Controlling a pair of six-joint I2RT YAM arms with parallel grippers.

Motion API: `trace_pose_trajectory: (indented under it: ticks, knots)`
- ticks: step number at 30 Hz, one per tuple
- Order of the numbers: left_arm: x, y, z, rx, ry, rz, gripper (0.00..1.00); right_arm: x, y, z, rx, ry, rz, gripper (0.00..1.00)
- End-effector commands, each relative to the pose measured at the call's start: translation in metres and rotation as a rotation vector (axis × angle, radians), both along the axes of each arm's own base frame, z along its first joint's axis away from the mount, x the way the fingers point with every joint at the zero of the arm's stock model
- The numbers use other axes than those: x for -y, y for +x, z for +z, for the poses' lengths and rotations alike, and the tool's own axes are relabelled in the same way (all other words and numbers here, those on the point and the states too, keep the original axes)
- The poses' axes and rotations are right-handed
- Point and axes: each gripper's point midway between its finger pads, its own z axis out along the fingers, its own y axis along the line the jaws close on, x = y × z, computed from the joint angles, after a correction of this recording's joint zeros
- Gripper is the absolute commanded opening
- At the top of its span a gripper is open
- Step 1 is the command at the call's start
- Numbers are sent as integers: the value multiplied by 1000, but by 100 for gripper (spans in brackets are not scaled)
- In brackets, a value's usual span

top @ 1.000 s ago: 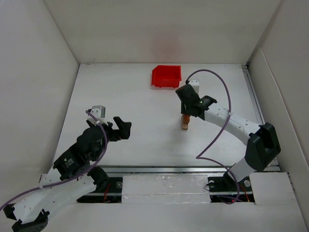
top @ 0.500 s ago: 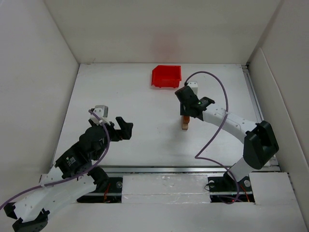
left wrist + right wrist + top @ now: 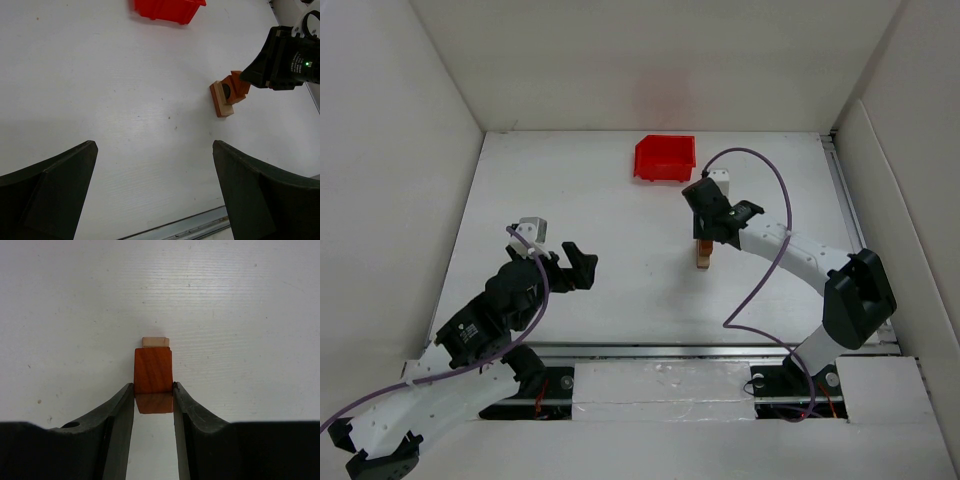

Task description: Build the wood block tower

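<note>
Top view: the right hand (image 3: 706,238) sits over the wood block tower (image 3: 703,258), mid-counter (image 3: 570,200), near the red bin (image 3: 665,157). The left hand (image 3: 577,267) is well apart, jaws spread wide.

Left wrist view: the tower's tan block (image 3: 218,101) lies against the browner blocks.

Right wrist view: the fingers (image 3: 122,405) pinch the brown block (image 3: 153,371), one on each side.

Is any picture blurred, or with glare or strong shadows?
Top external: even light, sharp, faint pink glow on the back wall above the red bin. Left wrist: table sharp, left fingers dark. Right wrist: reddish block sharp, lower part shaded between the right fingers.
</note>
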Motion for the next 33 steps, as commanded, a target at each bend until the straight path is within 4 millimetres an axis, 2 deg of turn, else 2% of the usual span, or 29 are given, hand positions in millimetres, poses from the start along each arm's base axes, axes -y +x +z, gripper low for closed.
trace_pose_trajectory:
  ticks: [1,15,24,33]
  knots:
    - [4,4,4,24,-8,-10,99,4,8,6,42,-1,-18,0]
    - [3,3,6,33,-15,-14,99,4,6,2,34,4,-16,6]
    - [4,2,6,34,-17,-17,99,-1,5,11,52,26,-11,6]
    - [4,1,7,39,-21,-22,99,0,6,11,54,24,-25,6]
